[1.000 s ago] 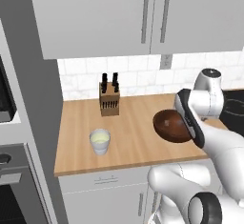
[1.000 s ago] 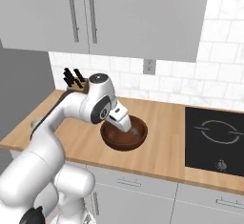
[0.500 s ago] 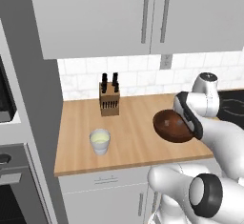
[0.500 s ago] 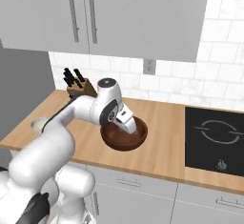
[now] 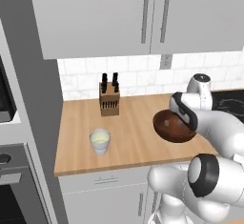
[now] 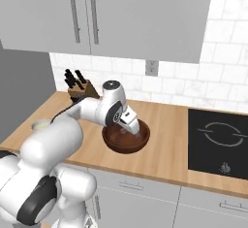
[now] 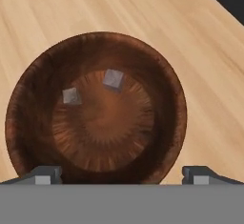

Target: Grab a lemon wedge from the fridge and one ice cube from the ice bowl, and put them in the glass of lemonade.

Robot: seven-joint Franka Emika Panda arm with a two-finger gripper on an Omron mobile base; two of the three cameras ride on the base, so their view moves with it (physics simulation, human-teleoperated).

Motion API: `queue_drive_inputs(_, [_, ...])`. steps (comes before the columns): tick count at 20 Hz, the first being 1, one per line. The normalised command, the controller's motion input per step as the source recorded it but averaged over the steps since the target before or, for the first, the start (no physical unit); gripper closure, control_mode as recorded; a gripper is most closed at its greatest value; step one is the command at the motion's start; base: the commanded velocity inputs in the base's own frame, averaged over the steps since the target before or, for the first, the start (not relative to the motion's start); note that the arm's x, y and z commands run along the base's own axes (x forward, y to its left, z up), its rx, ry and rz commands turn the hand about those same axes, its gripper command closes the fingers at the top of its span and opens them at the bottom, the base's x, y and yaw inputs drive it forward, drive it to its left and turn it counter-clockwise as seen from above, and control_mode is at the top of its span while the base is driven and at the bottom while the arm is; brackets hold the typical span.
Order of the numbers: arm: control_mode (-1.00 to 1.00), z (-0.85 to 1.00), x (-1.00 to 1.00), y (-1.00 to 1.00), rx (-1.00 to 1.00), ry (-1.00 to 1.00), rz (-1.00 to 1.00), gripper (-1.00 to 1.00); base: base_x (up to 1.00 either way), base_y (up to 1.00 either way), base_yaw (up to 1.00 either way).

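The ice bowl (image 7: 28,123), dark brown and round, lies right under my hand with two grey ice cubes, one (image 7: 113,80) near its middle and one (image 7: 71,96) to its left. My gripper (image 7: 122,175) hangs open above the bowl's near rim, nothing between its fingertips (image 7: 45,174). The hand (image 6: 128,120) reaches over the ice bowl (image 6: 121,144) on the wooden counter. Left of the ice bowl (image 5: 167,131) stands the glass of lemonade (image 5: 100,141), near the counter's front edge. The lemon wedge and the fridge are out of view.
A knife block (image 5: 109,101) stands at the back of the counter (image 5: 133,137) against the tiled wall. A black cooktop (image 6: 218,139) lies right of the bowl. Pale grey wall cupboards (image 5: 143,18) hang overhead. An oven (image 5: 9,185) sits at the far left.
My hand has shifted a little further over the bowl and the arm's elbow has swung higher. The jaws have stayed open. Bowl, glass and cubes have not moved.
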Motion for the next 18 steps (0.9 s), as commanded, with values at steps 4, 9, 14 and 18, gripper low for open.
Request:
queue_drive_inputs(4, [-1.0, -0.26, 0.25, 0.0, 0.0, 0.0, 0.0, -1.0, 0.0, 0.0, 0.0])
queue_drive_inputs(9, [-1.0, -0.26, 0.25, -0.06, 0.0, 0.0, 0.0, -1.0, 0.0, 0.0, 0.0])
queue_drive_inputs(14, [-1.0, -0.16, 0.2, -0.15, 0.0, 0.0, 0.0, -1.0, 0.0, 0.0, 0.0])
queue_drive_inputs(18, [-1.0, -0.15, 0.18, -0.13, 0.0, 0.0, 0.0, -1.0, 0.0, 0.0, 0.0])
